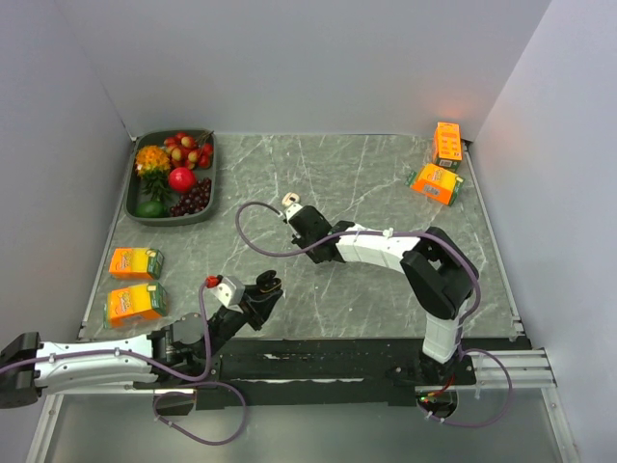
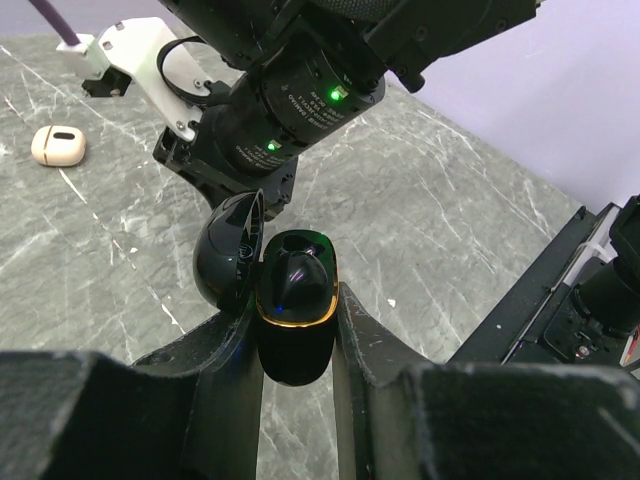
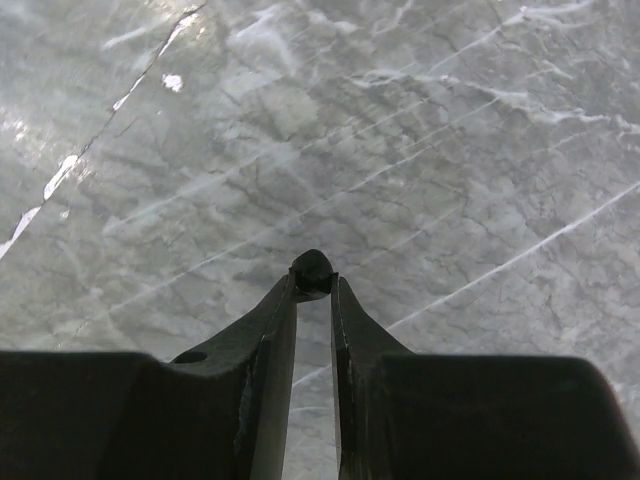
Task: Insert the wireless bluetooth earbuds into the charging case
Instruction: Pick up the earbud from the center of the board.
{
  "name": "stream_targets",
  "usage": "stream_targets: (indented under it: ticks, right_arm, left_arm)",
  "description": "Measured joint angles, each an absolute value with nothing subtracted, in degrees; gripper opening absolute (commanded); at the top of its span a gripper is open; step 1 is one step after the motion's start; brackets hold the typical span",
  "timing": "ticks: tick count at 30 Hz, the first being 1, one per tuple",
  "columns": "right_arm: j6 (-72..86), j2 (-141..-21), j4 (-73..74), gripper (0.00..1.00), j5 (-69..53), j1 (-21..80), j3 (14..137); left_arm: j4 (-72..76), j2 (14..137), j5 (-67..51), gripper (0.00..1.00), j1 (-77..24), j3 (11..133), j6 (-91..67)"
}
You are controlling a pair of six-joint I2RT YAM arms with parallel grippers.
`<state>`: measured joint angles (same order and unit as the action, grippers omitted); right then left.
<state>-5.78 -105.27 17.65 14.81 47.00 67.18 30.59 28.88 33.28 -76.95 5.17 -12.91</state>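
Note:
The black charging case (image 2: 295, 340) has a gold rim, and its lid (image 2: 228, 250) is flipped open to the left. My left gripper (image 2: 297, 325) is shut on the case body and holds it upright above the table; from above it shows at the near left (image 1: 267, 287). The case's inside is glossy black, and I cannot tell whether an earbud sits in it. My right gripper (image 3: 314, 280) is shut on one tiny black earbud (image 3: 312, 271), pinched at the fingertips over bare marble. The right wrist hangs just behind the open case. No other earbud shows.
A white oval case (image 2: 58, 146) lies on the marble behind the held case, slightly to the right. A grey tray (image 1: 145, 214) of fruit stands at the back left. Orange boxes lie at the left (image 1: 135, 262) (image 1: 135, 303) and back right (image 1: 446, 143) (image 1: 436, 183).

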Motion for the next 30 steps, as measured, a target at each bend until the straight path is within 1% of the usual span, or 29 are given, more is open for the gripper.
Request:
stream_targets:
  ticks: [1, 2, 4, 6, 7, 12, 13, 15, 18, 19, 20, 22, 24, 30]
  right_arm:
    - [-6.39, -105.27, 17.91, 0.14, 14.50, 46.98, 67.26]
    - [-7.18, -105.27, 18.44, 0.15, 14.11, 46.98, 67.48]
    - [-8.25, -105.45, 19.35, 0.23, 13.56, 46.94, 67.88]
    - [-8.86, -105.91, 19.92, 0.28, 12.97, 46.92, 68.36]
    - [-8.93, -106.15, 20.01, 0.33, 12.58, 46.89, 68.38]
    - [-8.84, -106.65, 21.06, 0.40, 11.86, 46.78, 68.38]
    - [-8.80, -106.76, 21.15, 0.46, 11.84, 46.76, 68.38]
    - [-8.60, -106.96, 21.26, 0.52, 11.81, 46.72, 68.38]
    - [-8.12, -106.98, 21.30, 0.66, 12.05, 46.68, 68.38]
    - [-7.75, -106.98, 21.21, 0.79, 12.36, 46.65, 68.38]
    - [-7.31, -106.91, 21.12, 0.84, 12.56, 46.63, 68.36]
    - [-6.04, -106.52, 20.84, 0.87, 13.02, 46.57, 68.23]
    - [-4.67, -105.41, 20.78, 0.87, 13.37, 46.48, 68.05]
    - [5.91, -103.59, 23.44, 0.75, 11.84, 43.59, 71.64]
  left_arm:
    - [30.59, 28.95, 33.28, 0.01, -76.95, 5.17, -12.91]
    - [30.59, 29.04, 33.26, 0.01, -76.95, 5.17, -12.88]
    - [30.61, 29.36, 33.26, 0.01, -76.95, 5.17, -12.88]
    - [30.61, 29.71, 33.26, 0.01, -76.95, 5.17, -12.86]
    - [30.63, 29.82, 33.26, 0.01, -76.95, 5.17, -12.86]
    - [30.59, 29.82, 33.26, 0.01, -76.95, 5.17, -12.88]
    - [30.57, 29.76, 33.26, 0.01, -76.95, 5.17, -12.86]
    - [30.57, 29.58, 33.26, 0.01, -76.95, 5.17, -12.88]
    - [30.57, 29.34, 33.28, 0.01, -76.95, 5.17, -12.86]
    - [30.55, 29.34, 33.26, 0.01, -76.95, 5.17, -12.86]
    - [30.52, 29.36, 33.26, 0.01, -76.95, 5.17, -12.86]
    - [30.55, 29.36, 33.26, 0.01, -76.95, 5.17, -12.86]
    - [30.55, 29.45, 33.26, 0.01, -76.95, 5.17, -12.86]
    - [30.55, 29.61, 33.28, 0.01, -76.95, 5.17, -12.88]
